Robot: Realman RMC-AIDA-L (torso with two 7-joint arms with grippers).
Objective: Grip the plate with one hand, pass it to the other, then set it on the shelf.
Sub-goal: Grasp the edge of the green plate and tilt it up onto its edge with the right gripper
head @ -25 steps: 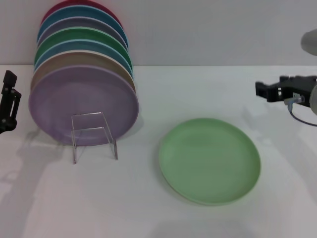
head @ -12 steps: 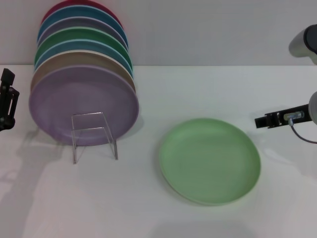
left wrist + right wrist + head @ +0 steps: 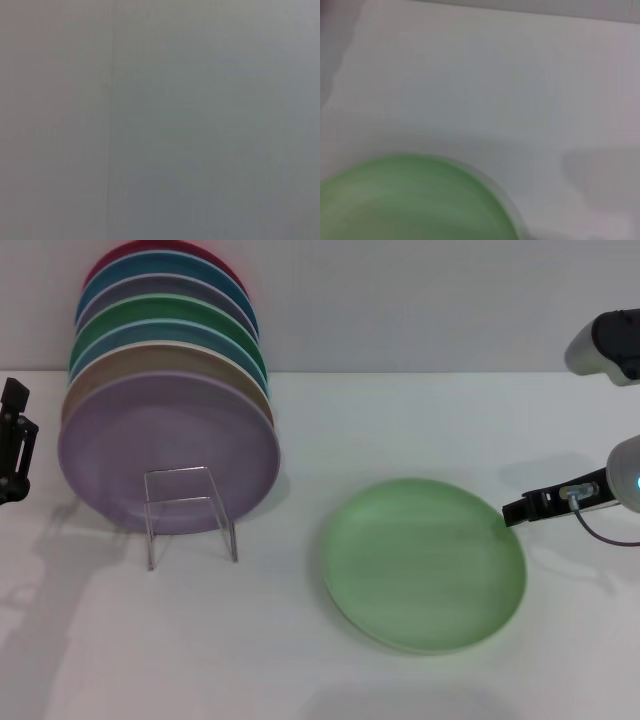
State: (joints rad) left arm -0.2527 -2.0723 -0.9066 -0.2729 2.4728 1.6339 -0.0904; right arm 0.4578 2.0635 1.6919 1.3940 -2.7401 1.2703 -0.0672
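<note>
Mint-green plate (image 3: 424, 565) lies flat on the white table (image 3: 300, 660), right of the wire shelf (image 3: 188, 512), well apart from it. Right gripper (image 3: 520, 508) sits at the plate's right rim, tip at or just over the edge; contact can't be told, but its fingers are part open. It holds nothing. Vs half a sec ago it's dropped lower and moved in toward the rim. Left gripper (image 3: 15, 445) parked at far left edge, finger gap can't be told. Stack of coloured plates (image 3: 165, 390) leans behind the shelf, lilac plate (image 3: 165, 450) in front. Right wrist view adds only the plate's rim (image 3: 415, 200) close up; left wrist view is plain grey.
</note>
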